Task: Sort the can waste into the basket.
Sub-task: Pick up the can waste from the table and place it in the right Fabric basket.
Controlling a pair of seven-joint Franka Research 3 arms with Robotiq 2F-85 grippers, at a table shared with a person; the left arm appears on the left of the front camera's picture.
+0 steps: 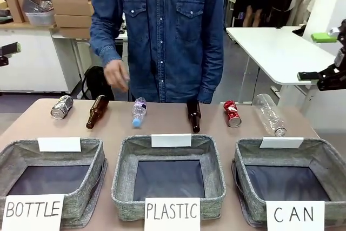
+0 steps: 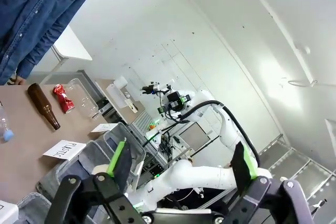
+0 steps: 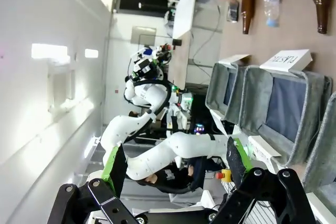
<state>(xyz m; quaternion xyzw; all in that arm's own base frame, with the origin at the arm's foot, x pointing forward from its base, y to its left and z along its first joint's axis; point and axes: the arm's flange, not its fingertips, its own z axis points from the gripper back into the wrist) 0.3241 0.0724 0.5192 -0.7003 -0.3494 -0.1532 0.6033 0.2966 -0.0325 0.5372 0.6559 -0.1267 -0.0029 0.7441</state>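
**Both claws wide and empty, cans not yet picked**

Left gripper (image 2: 181,153) and right gripper (image 3: 176,153) are spread wide, holding nothing, raised off the table. CAN basket (image 1: 324,150) sits nearest, at the robot's right, with nothing in it. Behind it the red can (image 1: 232,113) lies on its side between a brown bottle (image 1: 194,116) and a clear bottle (image 1: 268,114). The silver can (image 1: 61,106) is at the far left end, well apart from the basket. Risks: a nudged can likely rolls, wide jaws may clip the neighbouring bottles, and the person's hand (image 1: 115,75) hangs over the row.

Two cans: red can (image 1: 232,113), silvery-grey can (image 1: 61,106). Two brown glass bottles: left brown bottle (image 1: 97,111), right brown bottle (image 1: 194,115). Two clear bottles: small plastic bottle (image 1: 139,111), large plastic bottle (image 1: 269,114). Three baskets: BOTTLE basket (image 1: 21,152), PLASTIC basket (image 1: 127,158), CAN basket (image 1: 324,155).
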